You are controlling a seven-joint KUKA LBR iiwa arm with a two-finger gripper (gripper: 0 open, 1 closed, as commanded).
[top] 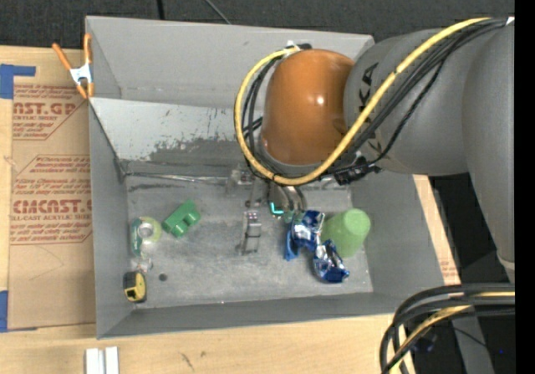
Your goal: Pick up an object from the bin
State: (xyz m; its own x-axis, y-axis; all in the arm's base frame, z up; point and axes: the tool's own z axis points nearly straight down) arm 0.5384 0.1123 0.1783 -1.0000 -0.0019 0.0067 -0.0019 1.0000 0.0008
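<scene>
Arm: enters from the right and ends over the middle of the bin (109, 163). An orange cover (303, 105) sits on the wrist, ringed by yellow and black cables (251, 96).

Gripper (250, 232): low over the bin floor, just left of the wrapper (311, 245). Its metal tip stands on or just above bare grey floor. Contact with the floor cannot be confirmed. Gripper state: cannot be determined, as the cover and wrist hide most of the mechanism. No thing is seen held in it.

Bin contents, located from the wrapper:

1. Wrapper: crumpled, blue and white, on the floor in the right half of the bin, below the orange cover. It is the thing nearest the gripper, beside it and not seen touching it.
2. Cylinder (349, 230): light green, lying tilted, immediately right of the wrapper and touching it or nearly so.
3. Block (180, 219): green, well left of the wrapper, beyond the gripper. It is apart from the gripper.
4. Roll (146, 234): clear with a greenish tint, further left of the wrapper, just beside the block.
5. Yellow item (134, 286): small, yellow and black, far left of the wrapper and nearer the front wall, below the roll.

All five things rest on the floor, none stacked on another.
</scene>
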